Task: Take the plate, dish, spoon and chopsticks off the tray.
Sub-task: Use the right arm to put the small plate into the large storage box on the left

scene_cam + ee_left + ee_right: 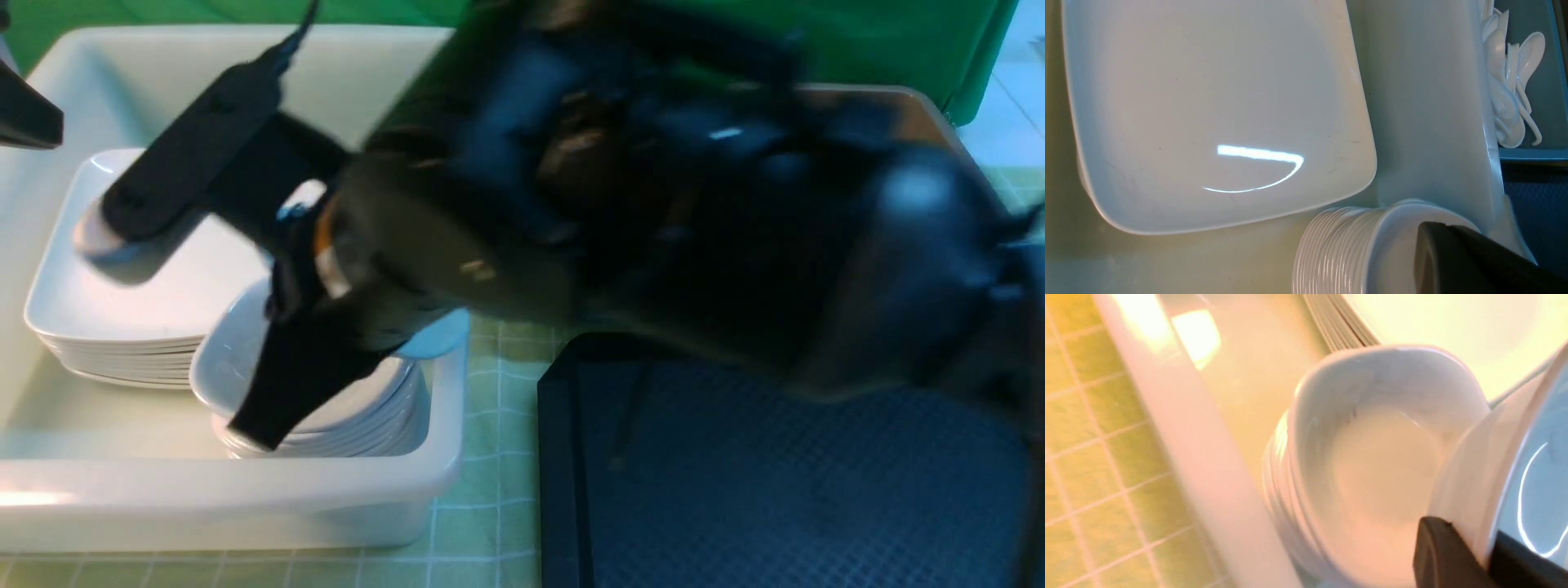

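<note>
My right arm reaches across the front view, heavily blurred. Its right gripper hangs over the stack of small dishes and is shut on the rim of a white dish. A large white plate tops a stack beside them. The black tray lies at the right, and a thin dark cable seems to hang over it. Much of the tray is hidden by the arm. My left gripper is shut and empty, high at the far left.
Plates and dishes sit in a white tub left of the tray. Several white spoons lie in a blue tub beyond the white tub's wall. A green checked cloth covers the table.
</note>
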Controlling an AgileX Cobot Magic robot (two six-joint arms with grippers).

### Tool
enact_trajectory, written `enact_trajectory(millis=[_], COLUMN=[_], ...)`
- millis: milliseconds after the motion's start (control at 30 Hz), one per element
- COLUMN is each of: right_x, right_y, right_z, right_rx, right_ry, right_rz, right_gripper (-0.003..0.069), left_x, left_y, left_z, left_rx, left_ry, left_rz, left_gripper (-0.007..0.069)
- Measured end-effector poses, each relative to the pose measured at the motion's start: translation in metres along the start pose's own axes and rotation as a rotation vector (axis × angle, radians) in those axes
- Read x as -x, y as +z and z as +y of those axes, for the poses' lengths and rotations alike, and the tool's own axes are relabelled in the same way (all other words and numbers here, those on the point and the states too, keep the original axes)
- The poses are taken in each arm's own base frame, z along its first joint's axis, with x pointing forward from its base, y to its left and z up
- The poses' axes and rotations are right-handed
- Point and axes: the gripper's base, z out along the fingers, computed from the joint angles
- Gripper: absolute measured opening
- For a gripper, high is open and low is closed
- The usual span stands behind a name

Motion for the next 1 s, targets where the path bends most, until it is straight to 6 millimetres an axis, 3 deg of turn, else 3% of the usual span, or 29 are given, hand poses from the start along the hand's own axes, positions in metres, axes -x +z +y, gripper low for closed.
enact_trajectory(millis=[167,467,567,667,767,833,1000], right_x=[0.009,0.015,0.015,0.016,0.019,0.022,0.037], right_y=[0.023,0.038,0.043,0.047,0.045,0.041,0.007], right_z=[0.009,0.01,0.012,0.014,0.014,0.012,0.002], right_rx=[-0.015,-0.037,-0.024,-0.013,-0.009,-0.011,-0.03], right_ry=[0.051,0.192,0.252,0.295,0.304,0.309,0.32], right_rz=[0.046,0.049,0.041,0.026,0.018,0.011,0.009], right_gripper=[0.0022,0.0048,0.0113,0.0232,0.0324,0.0348,0.0366], left_x=[0.0,0.0,0.0,0.0,0.0,0.0,0.0], left_y=[0.0,0.0,0.0,0.0,0.0,0.0,0.0], left_z=[0.0,0.0,0.0,0.0,0.0,0.0,0.0], left_rx=[0.0,-0.001,-0.001,-0.001,-0.001,-0.001,-0.001], left_ry=[0.001,0.001,0.001,0.001,0.001,0.001,0.001], left_rz=[0.0,0.0,0.0,0.0,0.0,0.0,0.0], left_gripper=[-0.0008,-0.0008,-0.0008,-0.0008,-0.0008,-0.0008,-0.0008])
